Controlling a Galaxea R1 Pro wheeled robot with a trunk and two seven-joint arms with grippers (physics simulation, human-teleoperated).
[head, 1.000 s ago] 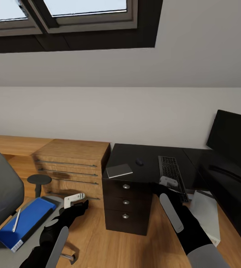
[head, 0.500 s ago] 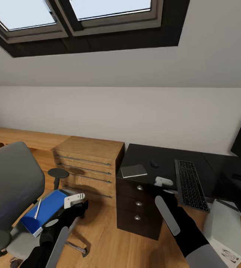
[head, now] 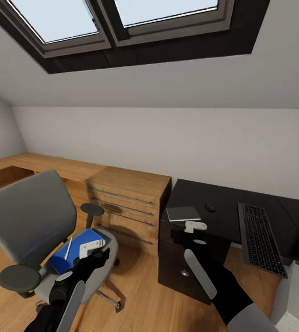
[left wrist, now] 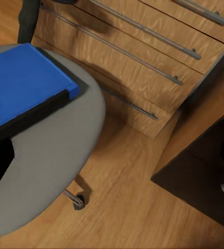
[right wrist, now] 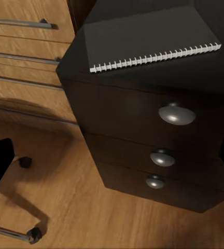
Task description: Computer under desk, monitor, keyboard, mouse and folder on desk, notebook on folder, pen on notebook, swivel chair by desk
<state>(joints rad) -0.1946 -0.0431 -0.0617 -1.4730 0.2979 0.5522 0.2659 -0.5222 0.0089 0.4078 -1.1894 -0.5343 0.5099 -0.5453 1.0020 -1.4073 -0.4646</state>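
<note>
While both sets of jaws are wide apart, the left gripper (head: 92, 246) hangs by the swivel chair (head: 29, 216), grey and padded, whose seat carries the flat blue folder (head: 78, 244) and the thin pen (head: 68, 248), lying lengthwise toward the backrest. The right gripper (head: 194, 226) hovers near the glossy black desk (head: 228, 221), where the spiral-bound notebook (right wrist: 148, 39), small mouse (head: 210, 207) and slim keyboard (head: 260, 237) lie.
</note>
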